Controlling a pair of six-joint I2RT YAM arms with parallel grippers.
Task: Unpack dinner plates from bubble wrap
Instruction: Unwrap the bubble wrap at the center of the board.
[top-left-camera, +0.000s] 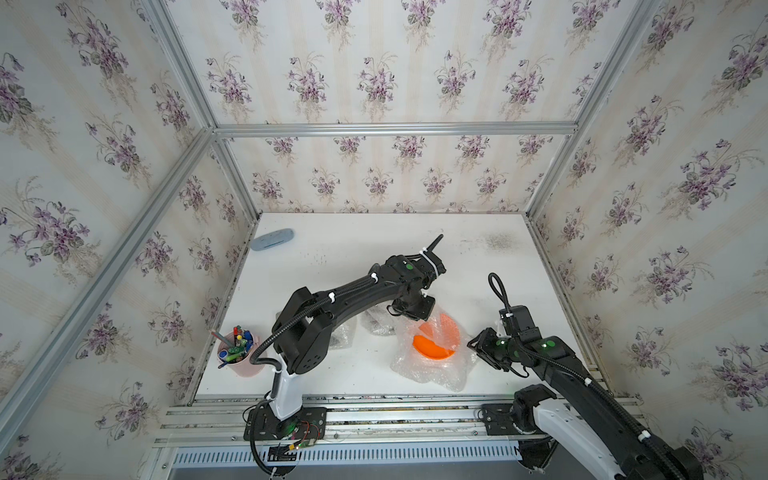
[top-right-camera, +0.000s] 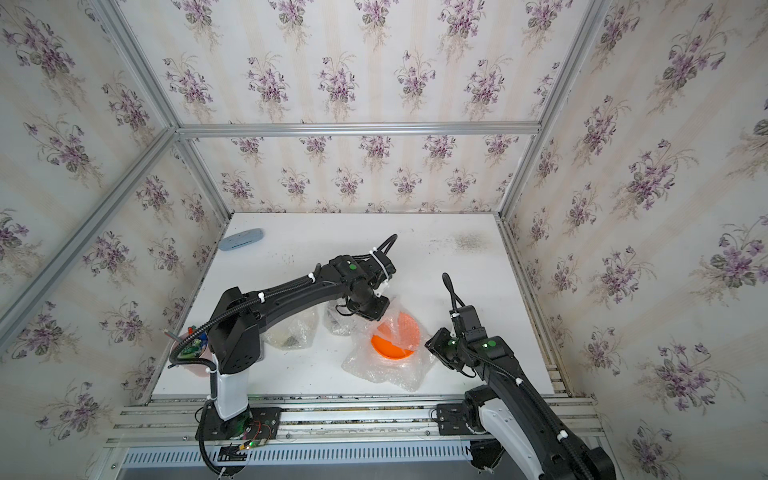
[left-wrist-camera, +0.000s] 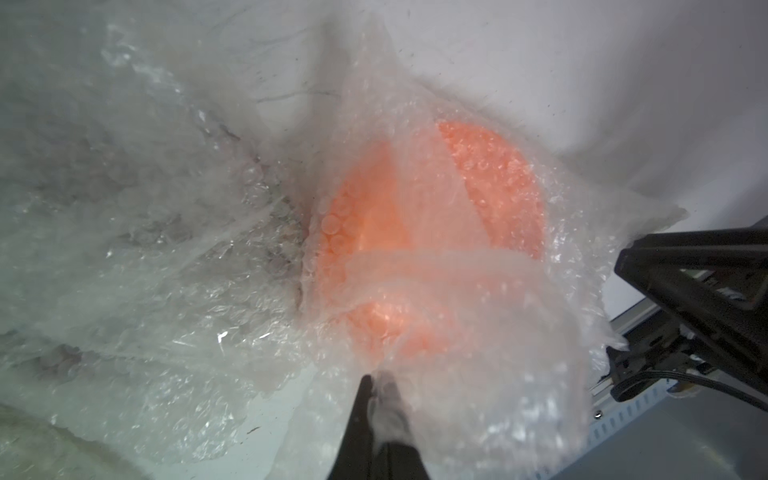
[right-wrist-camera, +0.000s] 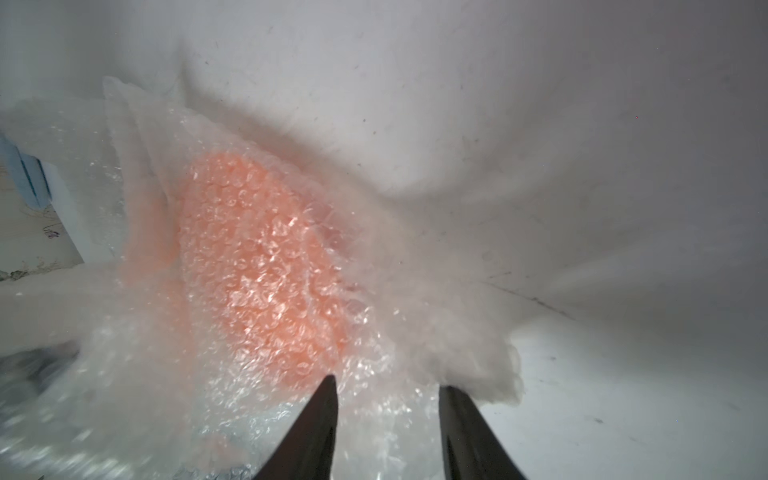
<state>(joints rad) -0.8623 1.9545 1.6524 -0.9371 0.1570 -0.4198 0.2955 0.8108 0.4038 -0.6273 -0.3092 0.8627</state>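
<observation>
Here, in both top views, the plain bright orange round plate (top-left-camera: 432, 352) lies near the front of the white tabletop (top-left-camera: 345, 257), half bared inside a crumpled clear bubble-wrap sheet (top-left-camera: 430, 376).

Left wrist view: left gripper (left-wrist-camera: 374, 380) clenched on a raised fold of that sheet, probably to peel it off the plate.

Right wrist view: right gripper (right-wrist-camera: 386, 384), jaws apart over the sheet's edge, grasping nothing. It seems poised to pin or take the wrap.
</observation>
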